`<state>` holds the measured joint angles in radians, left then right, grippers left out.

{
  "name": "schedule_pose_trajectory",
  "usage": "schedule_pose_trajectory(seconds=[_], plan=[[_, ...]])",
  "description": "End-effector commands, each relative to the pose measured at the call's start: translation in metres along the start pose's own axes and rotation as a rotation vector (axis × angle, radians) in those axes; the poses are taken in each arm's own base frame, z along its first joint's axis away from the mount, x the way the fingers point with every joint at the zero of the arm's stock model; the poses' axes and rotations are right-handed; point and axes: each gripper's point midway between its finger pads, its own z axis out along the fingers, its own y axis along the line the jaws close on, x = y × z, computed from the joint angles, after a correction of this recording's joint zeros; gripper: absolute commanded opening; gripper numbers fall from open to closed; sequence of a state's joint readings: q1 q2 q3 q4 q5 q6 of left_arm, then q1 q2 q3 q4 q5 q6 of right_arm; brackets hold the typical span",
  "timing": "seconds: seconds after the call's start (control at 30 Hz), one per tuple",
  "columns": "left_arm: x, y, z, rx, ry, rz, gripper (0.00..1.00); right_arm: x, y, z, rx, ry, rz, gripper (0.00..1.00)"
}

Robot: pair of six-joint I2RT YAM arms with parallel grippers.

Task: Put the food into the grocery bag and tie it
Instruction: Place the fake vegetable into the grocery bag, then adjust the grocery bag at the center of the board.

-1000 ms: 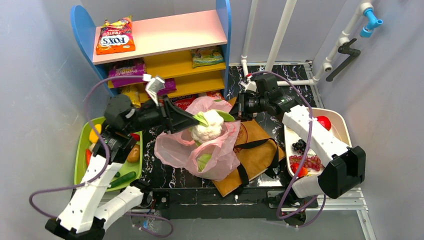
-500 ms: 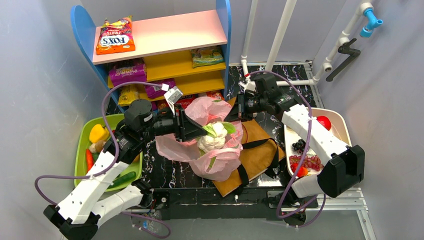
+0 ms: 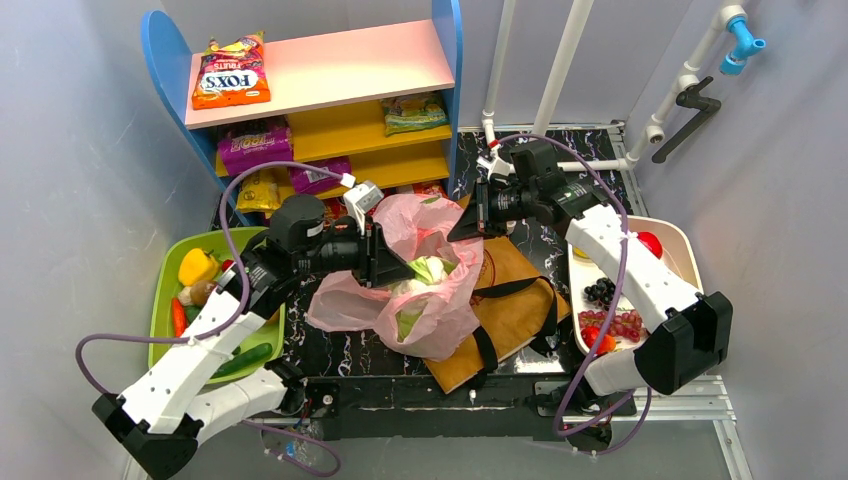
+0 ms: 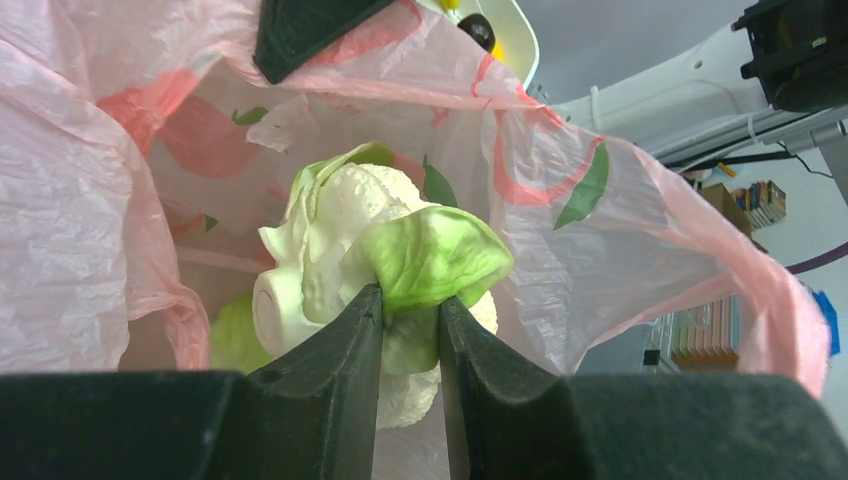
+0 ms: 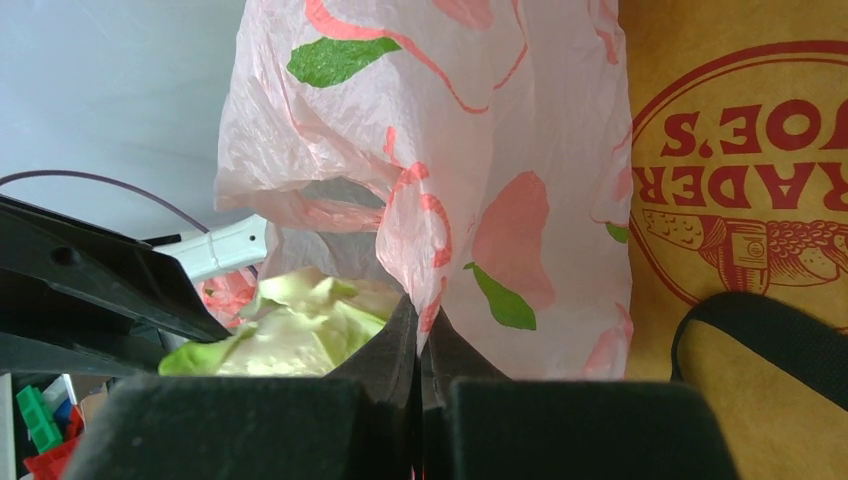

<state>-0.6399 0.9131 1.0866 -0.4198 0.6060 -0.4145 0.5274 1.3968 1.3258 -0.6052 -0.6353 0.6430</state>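
The pink grocery bag (image 3: 430,300) lies open on the brown paper bag. My left gripper (image 3: 398,272) is shut on a green leaf of the white cauliflower (image 3: 425,272) and holds it inside the bag's mouth. In the left wrist view the cauliflower (image 4: 340,250) hangs from my gripper (image 4: 410,318) with pink bag wall (image 4: 600,230) all round it. My right gripper (image 3: 462,226) is shut on the bag's far rim and holds it up; in the right wrist view the pink plastic (image 5: 470,180) is pinched between my gripper (image 5: 421,345) and the cauliflower (image 5: 290,335) shows below.
The brown Trader Joe's bag (image 3: 515,290) lies under the pink bag. A green tray (image 3: 165,310) of vegetables is at the left. A white tray (image 3: 680,245) with grapes and fruit is at the right. The shelf (image 3: 330,70) with snack packets stands behind.
My left gripper has moved right and down with the cauliflower, from above the bag's rim into its mouth. The right gripper has kept holding the rim.
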Motion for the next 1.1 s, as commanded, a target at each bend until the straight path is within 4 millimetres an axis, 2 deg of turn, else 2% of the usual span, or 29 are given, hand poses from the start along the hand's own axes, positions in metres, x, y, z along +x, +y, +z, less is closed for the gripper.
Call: schedule_pose_trajectory(seconds=[0.0, 0.23, 0.33, 0.37, 0.4, 0.43, 0.5, 0.63, 0.77, 0.87, 1.07], plan=[[0.008, -0.009, 0.006, 0.047, 0.034, 0.024, 0.0, -0.009, 0.015, -0.004, -0.041, -0.009, -0.054, 0.01], [0.016, 0.007, 0.014, -0.031, 0.074, 0.02, 0.0, -0.006, 0.013, -0.005, -0.041, -0.006, -0.059, 0.01], [0.015, 0.007, 0.017, -0.032, 0.093, 0.021, 0.58, -0.004, 0.012, -0.006, -0.04, -0.005, -0.06, 0.01], [0.015, 0.007, 0.017, -0.031, 0.097, 0.026, 0.71, -0.004, 0.012, -0.006, -0.04, -0.004, -0.061, 0.01], [0.013, 0.007, 0.017, -0.036, 0.096, 0.03, 0.82, -0.004, 0.011, -0.005, -0.038, -0.003, -0.059, 0.01], [0.011, 0.008, 0.017, -0.051, 0.098, 0.035, 0.88, -0.003, 0.01, -0.005, -0.038, -0.002, -0.061, 0.01], [0.008, 0.011, 0.014, -0.084, 0.105, 0.058, 0.95, -0.002, 0.009, -0.004, -0.037, 0.003, -0.059, 0.01], [0.002, 0.019, 0.002, -0.17, 0.114, 0.129, 0.98, -0.001, 0.007, -0.001, -0.04, 0.013, -0.055, 0.01], [0.002, 0.025, -0.012, -0.229, 0.15, 0.224, 0.93, -0.001, 0.006, -0.001, -0.041, 0.018, -0.058, 0.01], [0.014, 0.027, -0.018, -0.226, 0.221, 0.295, 0.89, 0.0, 0.005, 0.0, -0.039, 0.022, -0.06, 0.01], [0.05, 0.023, -0.013, -0.143, 0.33, 0.429, 0.85, 0.0, 0.004, 0.001, -0.034, 0.029, -0.061, 0.01]])
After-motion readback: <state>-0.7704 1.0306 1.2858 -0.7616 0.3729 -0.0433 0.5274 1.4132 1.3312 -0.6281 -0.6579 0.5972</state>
